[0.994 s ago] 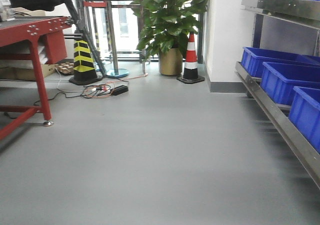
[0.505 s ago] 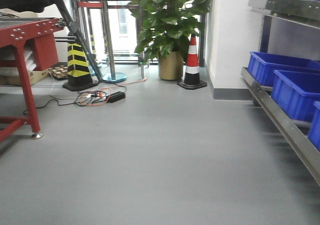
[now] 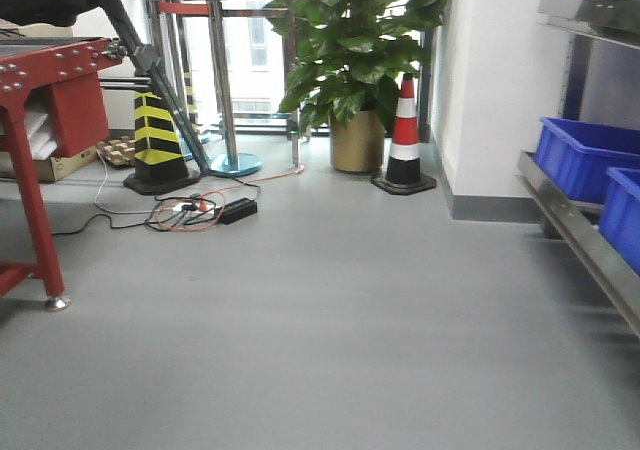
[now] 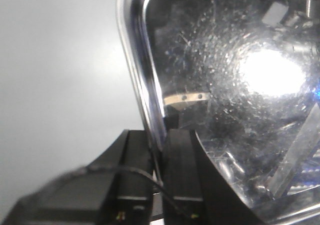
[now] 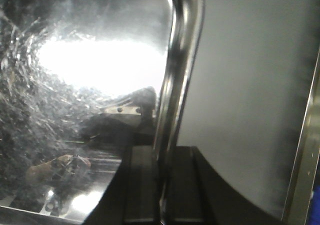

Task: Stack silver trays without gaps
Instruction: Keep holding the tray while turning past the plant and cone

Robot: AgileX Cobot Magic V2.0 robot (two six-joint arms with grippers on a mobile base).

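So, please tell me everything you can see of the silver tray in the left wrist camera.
The silver tray is shiny steel, its surface finely scratched and mirroring a bright light. It has a rounded corner and a thin out-turned rim. The black jaws of the left gripper pinch that rim, one on each side. Its far side is out of frame.

Front view: low, facing level across the grey floor (image 3: pixel 330 320) toward a distant potted plant (image 3: pixel 360 50) at upper centre.
Left wrist view: tight behind the left gripper (image 4: pixel 159 135) at lower centre; a silver tray (image 4: pixel 240 85) fills the frame's right.
Right wrist view: tight behind the right gripper (image 5: pixel 162 152) at lower centre; a silver tray fills the left.
Shared: the grey floor appears in all three views.
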